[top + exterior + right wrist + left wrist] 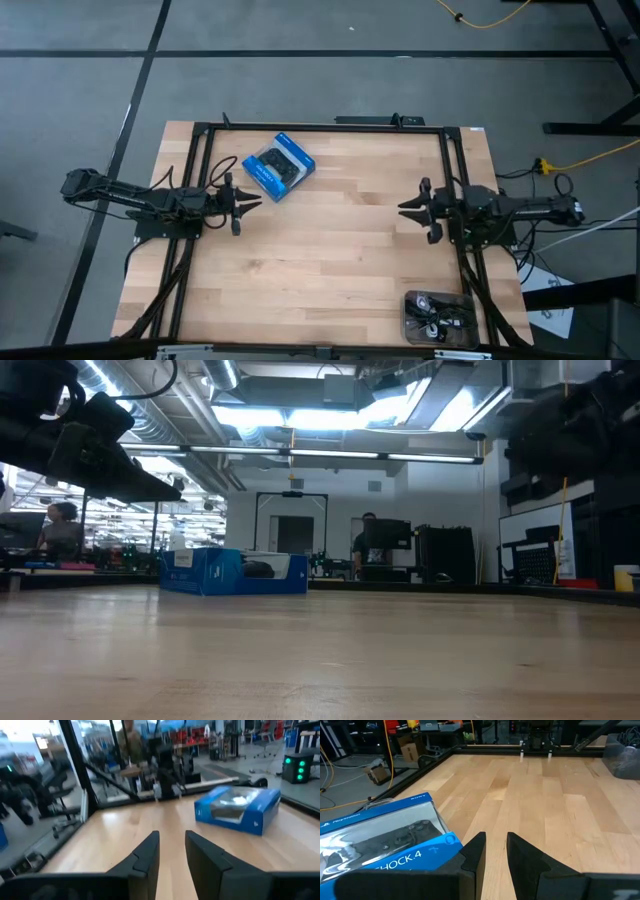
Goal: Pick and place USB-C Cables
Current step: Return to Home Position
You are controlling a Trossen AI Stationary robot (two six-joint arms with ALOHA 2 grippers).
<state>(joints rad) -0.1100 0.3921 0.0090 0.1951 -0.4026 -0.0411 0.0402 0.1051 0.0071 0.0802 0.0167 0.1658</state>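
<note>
The USB-C cables (438, 314), dark cords with some white-grey, lie bunched in a clear bag or tray at the table's near right corner. The bag also shows in the left wrist view (624, 759). My left gripper (250, 201) hovers at the table's left side, just near of the blue controller box (278, 166), with its fingers a little apart and empty (495, 851). My right gripper (408, 209) hovers at the right side, pointing toward the table's left, also a little open and empty (172, 851). The cables are well near of it.
The blue box rests flat on the wooden table (330, 250), at the far left; it also shows in the low view (235, 572) and the right wrist view (237, 810). A black frame (320, 127) runs along the table's edges. A yellow cord (590, 155) lies on the floor beyond.
</note>
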